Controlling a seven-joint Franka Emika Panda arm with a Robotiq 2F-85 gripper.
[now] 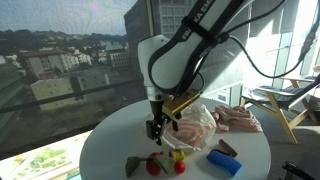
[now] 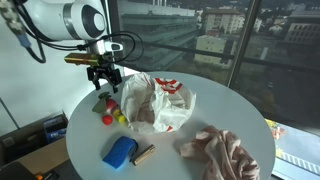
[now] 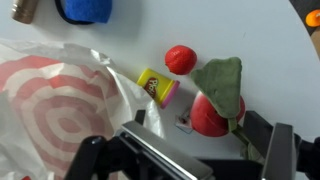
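Noted pincer spread wide, nothing pinched, hanging well above round white tabletop; same reading in both exterior views. Fingertips cut off by lower edge of wrist view.

Below it: small yellow tub, tipped on its side on bare tabletop, just beside edge of crumpled plastic bag. Long axis read in wrist view as a diagonal, upper left to lower right, magenta end at lower right, nearer the pincer. Logged dark print on the yellow wall; too small to read. In an exterior view, caught only as a yellow speck; heading impossible to judge there.

Close to tub, not touching: small red ball. Further right, larger red ball, partly covered by dull green wedge-shaped piece. Cannot tell what the green piece is.

On bag: red concentric rings, bullseye pattern; no words legible. Contents hidden by folds.

Cut off at top of wrist view: blue block and brown piece. Well apart across the tabletop, in an exterior view: heap of pink cloth.
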